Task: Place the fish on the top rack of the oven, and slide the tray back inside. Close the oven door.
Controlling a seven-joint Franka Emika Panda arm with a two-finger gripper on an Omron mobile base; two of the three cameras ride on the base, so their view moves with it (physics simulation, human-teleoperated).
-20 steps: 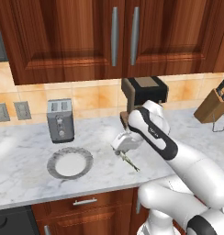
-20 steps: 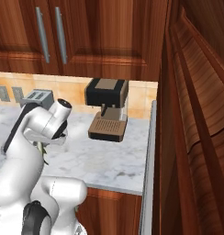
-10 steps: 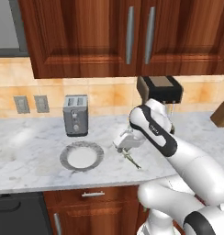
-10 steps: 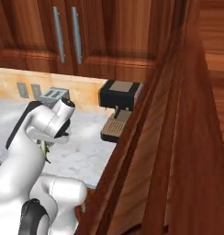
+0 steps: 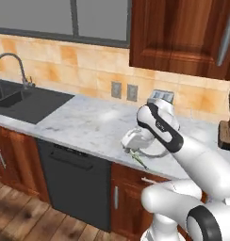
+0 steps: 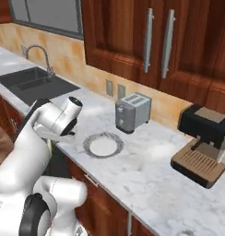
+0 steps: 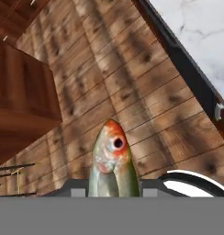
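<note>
Evidently the gripper (image 5: 137,151) clamps the fish (image 7: 112,160) by its body, carrying it beyond the counter (image 5: 88,122) edge toward the oven

The fish (image 7: 111,160), greenish-grey with a pale belly and an orange-tipped head, hangs clamped between the jaws above the wooden floor (image 7: 123,82), beside the counter's near edge.
</note>
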